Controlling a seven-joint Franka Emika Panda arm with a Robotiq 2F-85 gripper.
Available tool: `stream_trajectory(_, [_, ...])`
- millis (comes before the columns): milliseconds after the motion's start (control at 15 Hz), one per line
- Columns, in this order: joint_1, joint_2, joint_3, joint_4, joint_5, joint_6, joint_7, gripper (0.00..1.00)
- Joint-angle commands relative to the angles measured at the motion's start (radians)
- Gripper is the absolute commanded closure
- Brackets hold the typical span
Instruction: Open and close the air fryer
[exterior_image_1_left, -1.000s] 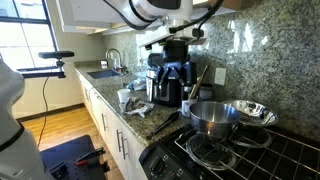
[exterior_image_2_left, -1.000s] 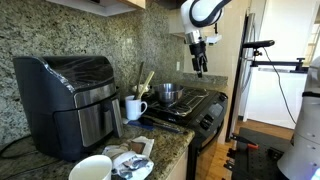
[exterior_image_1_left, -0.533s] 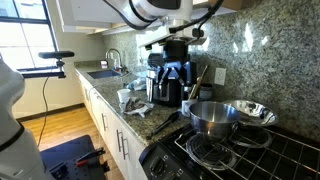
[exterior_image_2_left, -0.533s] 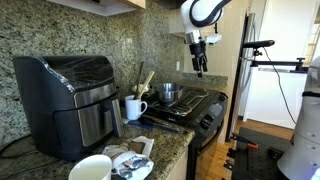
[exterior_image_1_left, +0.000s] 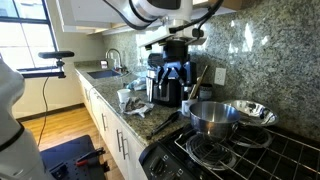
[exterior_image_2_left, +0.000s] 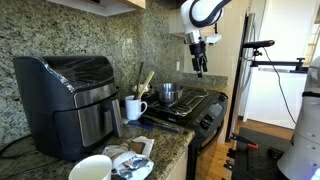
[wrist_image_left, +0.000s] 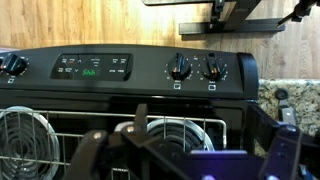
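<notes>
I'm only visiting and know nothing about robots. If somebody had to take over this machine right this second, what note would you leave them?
Gripper: open and empty, hanging in the air above the stove. The wrist view shows its fingers spread with nothing between them.
Air fryer: on the granite counter, well away from the gripper. A white mug and a steel pot sit in between.
Done: nothing that shows. The air fryer's drawer looks shut and the gripper is not touching it.
Left: move over to the air fryer, pull the drawer open, then push it closed.
</notes>
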Motion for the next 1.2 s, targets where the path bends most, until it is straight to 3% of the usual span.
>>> stream_trajectory(0, [0.030, 0.038, 0.002, -0.006, 0.015, 0.012, -0.018, 0.00])
stream_trajectory(400, [0.103, 0.189, 0.011, 0.018, 0.136, 0.139, -0.216, 0.00])
stream_trajectory(800, [0.105, 0.322, 0.042, 0.064, 0.323, 0.293, -0.500, 0.00])
stream_trajectory(1133, [0.101, 0.339, 0.086, 0.091, 0.443, 0.274, -0.728, 0.00])
